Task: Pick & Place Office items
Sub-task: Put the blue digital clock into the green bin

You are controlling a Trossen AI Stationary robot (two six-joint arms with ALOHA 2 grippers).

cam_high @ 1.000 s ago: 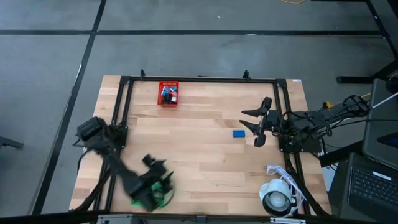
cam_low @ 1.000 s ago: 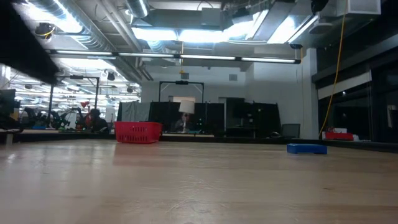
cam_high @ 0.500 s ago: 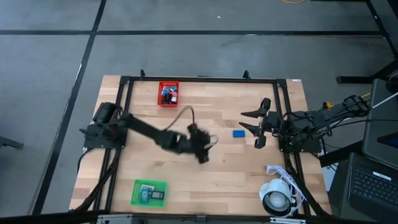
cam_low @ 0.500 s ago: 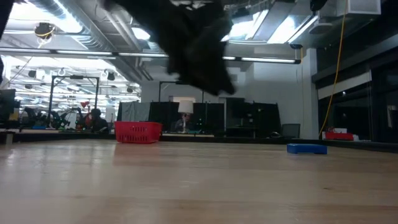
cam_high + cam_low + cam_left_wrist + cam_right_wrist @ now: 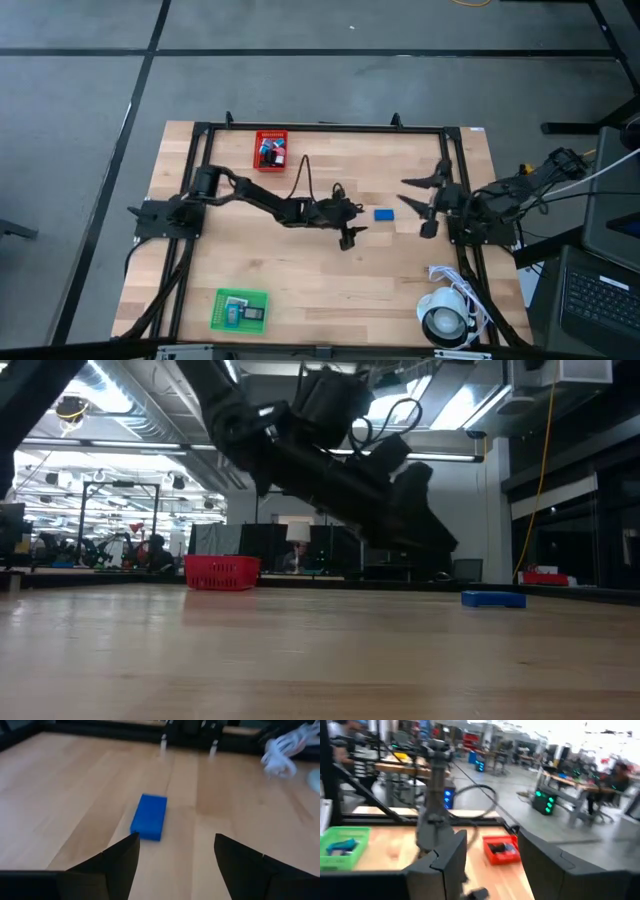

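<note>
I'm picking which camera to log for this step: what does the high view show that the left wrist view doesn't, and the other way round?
Only the high view shows both mesh bins, the red bin at the far edge and the green bin near the front, plus the right gripper waiting at the table's right side. Only the left wrist view shows up close the gap between the left gripper's open fingers, lined up just short of the blue piece. Both show that blue piece lying flat on the bare wooden table, untouched.
</note>
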